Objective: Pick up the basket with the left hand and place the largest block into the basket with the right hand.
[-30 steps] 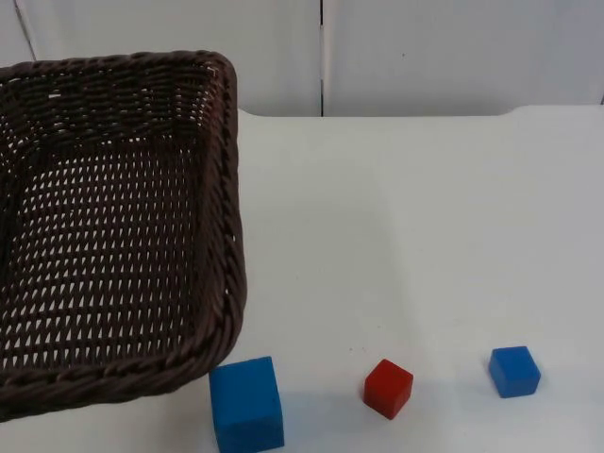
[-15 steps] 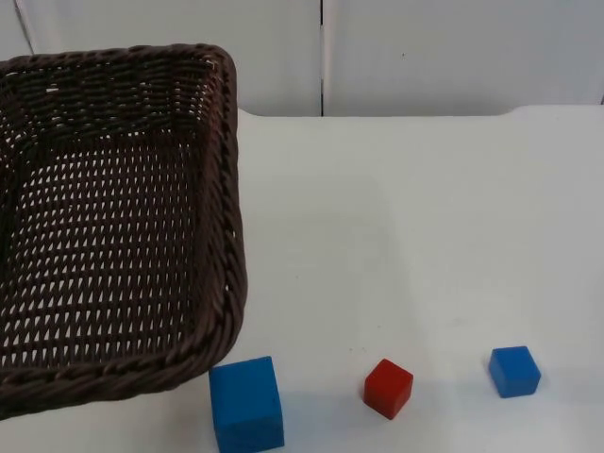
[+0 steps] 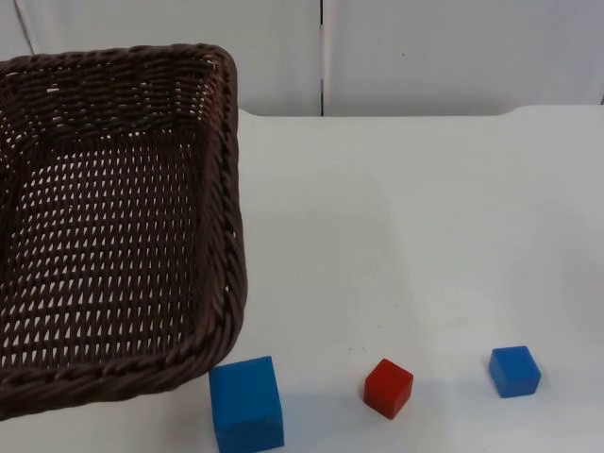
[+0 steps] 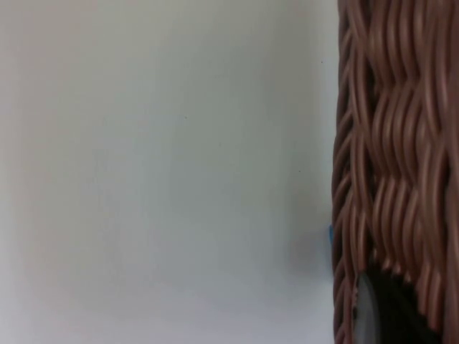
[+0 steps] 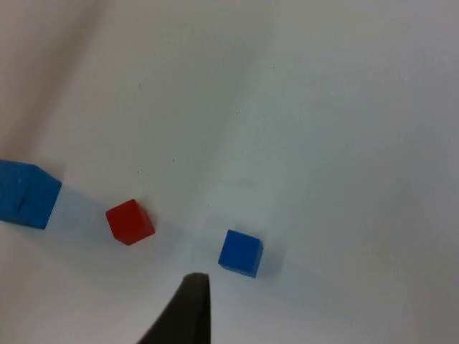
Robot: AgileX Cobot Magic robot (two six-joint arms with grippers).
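Hovering basket [image 3: 113, 217], left hand [image 4: 384, 315] at its rim, grip unclear; largest block [image 3: 246, 404] just beside.

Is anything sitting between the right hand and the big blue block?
The small red cube lies roughly between the right hand and the large blue wooden block, with the small blue cube nearest the hand. Both are low, so passing above looks feasible.

Top view looks down and forward over the tabletop [image 3: 396, 217] toward the wall, left wrist sits tight against the basket [image 4: 387, 158] weave, right wrist looks down from higher, sharing the red block [image 3: 388, 388] with top.
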